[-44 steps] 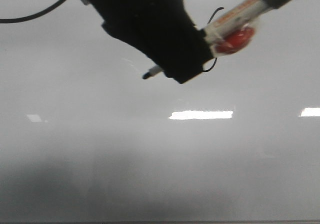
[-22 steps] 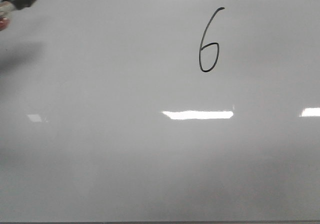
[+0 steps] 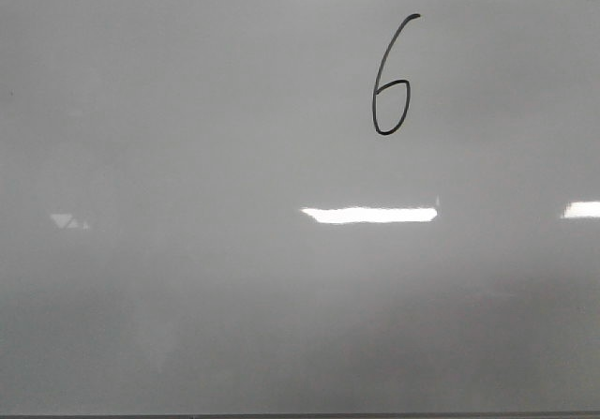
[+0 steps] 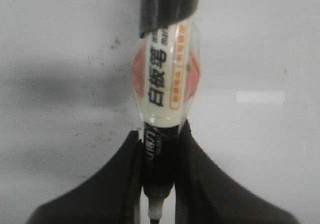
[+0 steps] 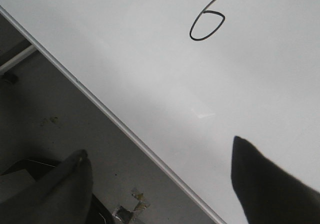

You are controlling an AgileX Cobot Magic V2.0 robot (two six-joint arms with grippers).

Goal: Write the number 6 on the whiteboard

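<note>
A thin black hand-drawn number 6 (image 3: 391, 77) stands on the glossy grey-white whiteboard (image 3: 234, 278), upper right of centre in the front view. Its loop also shows in the right wrist view (image 5: 207, 26). Neither arm shows in the front view. My left gripper (image 4: 159, 179) is shut on a whiteboard marker (image 4: 165, 83) with a clear barrel, an orange-and-white label and black ends, held over the whiteboard (image 4: 260, 43). My right gripper (image 5: 160, 184) is open and empty, its dark fingers (image 5: 260, 179) spread wide over the board's edge.
The whiteboard's thin pale rim (image 5: 115, 121) runs slantwise through the right wrist view, with a dark grey floor (image 5: 70, 108) and a scrap of tape (image 5: 131, 206) beyond it. Bright rectangular light reflections (image 3: 370, 215) lie on the board.
The left arm with the marker has moved left across the board and out of the front view, uncovering the whole 6.
</note>
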